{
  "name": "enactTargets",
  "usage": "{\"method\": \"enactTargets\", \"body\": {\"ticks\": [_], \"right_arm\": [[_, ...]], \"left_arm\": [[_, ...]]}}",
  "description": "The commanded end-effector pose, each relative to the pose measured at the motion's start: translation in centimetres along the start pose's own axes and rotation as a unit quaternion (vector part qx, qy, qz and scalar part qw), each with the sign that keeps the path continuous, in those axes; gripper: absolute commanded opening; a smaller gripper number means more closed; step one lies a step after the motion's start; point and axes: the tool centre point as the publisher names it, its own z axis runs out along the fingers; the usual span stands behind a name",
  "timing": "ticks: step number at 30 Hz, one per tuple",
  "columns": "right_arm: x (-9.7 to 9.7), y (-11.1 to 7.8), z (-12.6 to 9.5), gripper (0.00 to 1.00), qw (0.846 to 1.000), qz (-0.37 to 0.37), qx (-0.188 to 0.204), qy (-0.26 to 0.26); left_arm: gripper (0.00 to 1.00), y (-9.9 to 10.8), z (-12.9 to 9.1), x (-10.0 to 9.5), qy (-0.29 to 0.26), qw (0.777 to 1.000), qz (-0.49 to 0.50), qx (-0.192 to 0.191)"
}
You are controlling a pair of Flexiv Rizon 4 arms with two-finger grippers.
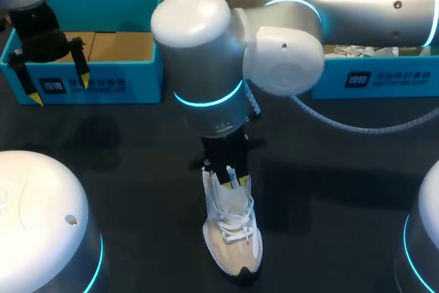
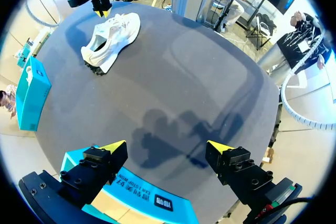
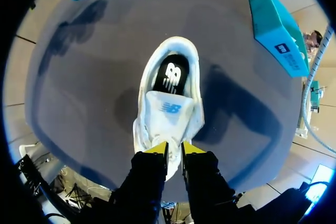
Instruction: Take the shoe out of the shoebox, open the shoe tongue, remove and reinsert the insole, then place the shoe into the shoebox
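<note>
shoe [image 1: 233, 238] is set upright on the table [image 1: 103, 142], out of the box [image 1: 147, 80], toe toward the robot, its tongue [image 3: 169, 111] pinched between the nearly closed fingers of the nearer right gripper [image 3: 174, 148], while the left gripper [image 2: 168, 146] is held spread open, well apart.

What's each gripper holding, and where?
The right gripper pinches the shoe by the top edge of its tongue; the left gripper is open and empty.
</note>
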Motion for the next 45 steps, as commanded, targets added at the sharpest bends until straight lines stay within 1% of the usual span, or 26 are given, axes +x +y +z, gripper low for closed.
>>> {"method": "enactTargets", "body": {"ticks": [1, 9, 14, 16, 22, 26, 27, 28, 30, 31, 33, 34, 35, 37, 38, 39, 40, 41, 42, 43, 45], "right_arm": [[-0.1, 0.9, 1.7, 0.21, 1.000, -0.003, 0.006, 0.013], [-0.5, 2.7, 3.7, 0.23, 0.999, -0.011, 0.011, 0.032], [-0.6, 3.3, 4.8, 0.22, 0.999, -0.013, 0.016, 0.049], [-0.7, 3.2, 4.3, 0.22, 0.999, -0.014, 0.012, 0.044], [-1.1, 2.0, 1.2, 0.24, 0.999, -0.030, -0.005, 0.024], [-1.6, 1.6, -0.8, 0.30, 0.997, -0.079, -0.021, 0.018], [-1.9, 1.5, -1.2, 0.30, 0.995, -0.098, -0.031, 0.019], [-2.1, 1.6, -1.5, 0.31, 0.991, -0.127, -0.040, 0.022], [-2.2, 1.7, -2.0, 0.33, 0.984, -0.172, -0.045, 0.007], [-2.3, 1.9, -2.3, 0.33, 0.977, -0.206, -0.049, 0.008], [-2.3, 2.2, -2.6, 0.37, 0.968, -0.243, -0.058, 0.004], [-2.4, 2.4, -2.8, 0.38, 0.959, -0.274, -0.068, 0.011], [-2.5, 2.5, -3.0, 0.40, 0.955, -0.287, -0.075, 0.012], [-2.7, 2.8, -3.2, 0.43, 0.934, -0.346, -0.093, 0.017], [-2.7, 2.8, -3.4, 0.49, 0.927, -0.361, -0.102, 0.023], [-2.8, 3.0, -3.5, 0.60, 0.920, -0.377, -0.103, 0.024], [-2.8, 3.1, -3.6, 0.83, 0.908, -0.403, -0.109, 0.025], [-2.9, 3.2, -3.8, 1.00, 0.903, -0.413, -0.113, 0.029], [-2.9, 3.3, -3.9, 1.00, 0.894, -0.432, -0.115, 0.029], [-2.9, 3.5, -4.1, 1.00, 0.882, -0.456, -0.118, 0.027], [-2.8, 3.8, -4.3, 1.00, 0.866, -0.484, -0.121, 0.029]], "left_arm": [[1.00, -0.1, 0.0, 0.1, 0.000, 1.000, 0.000, -0.002], [1.00, -0.1, 0.0, 0.1, 0.000, 1.000, 0.000, -0.002], [1.00, -0.1, 0.0, 0.1, 0.000, 1.000, 0.000, -0.002], [1.00, -0.1, 0.0, 0.1, 0.000, 1.000, 0.000, -0.002], [1.00, -0.1, 0.0, 0.1, 0.000, 1.000, 0.000, -0.002], [1.00, -0.1, 0.0, 0.1, 0.000, 1.000, 0.000, -0.002], [1.00, -0.1, 0.0, 0.1, 0.000, 1.000, 0.000, -0.002], [1.00, -0.1, 0.0, 0.1, 0.000, 1.000, 0.000, -0.002], [1.00, -0.1, 0.0, 0.1, 0.000, 1.000, 0.000, -0.002], [1.00, -0.1, 0.0, 0.1, 0.000, 1.000, 0.000, -0.002], [1.00, -0.1, 0.0, 0.1, 0.000, 1.000, 0.000, -0.002], [1.00, -0.1, 0.0, 0.1, 0.000, 1.000, 0.000, -0.002], [1.00, -0.1, 0.0, 0.1, 0.000, 1.000, 0.000, -0.002], [1.00, -0.1, 0.0, 0.1, 0.000, 1.000, 0.000, -0.002], [1.00, -0.1, 0.0, 0.1, 0.000, 1.000, 0.000, -0.002], [1.00, -0.1, 0.0, 0.1, 0.000, 1.000, 0.000, -0.002], [1.00, -0.1, 0.0, 0.1, 0.000, 1.000, 0.000, -0.002], [1.00, -0.1, 0.0, 0.1, 0.000, 1.000, 0.000, -0.002], [1.00, -0.1, 0.0, 0.1, 0.000, 1.000, 0.000, -0.002], [1.00, -0.1, 0.0, 0.1, 0.000, 1.000, 0.000, -0.002], [1.00, -0.1, 0.0, 0.1, 0.000, 1.000, 0.000, -0.002]]}}
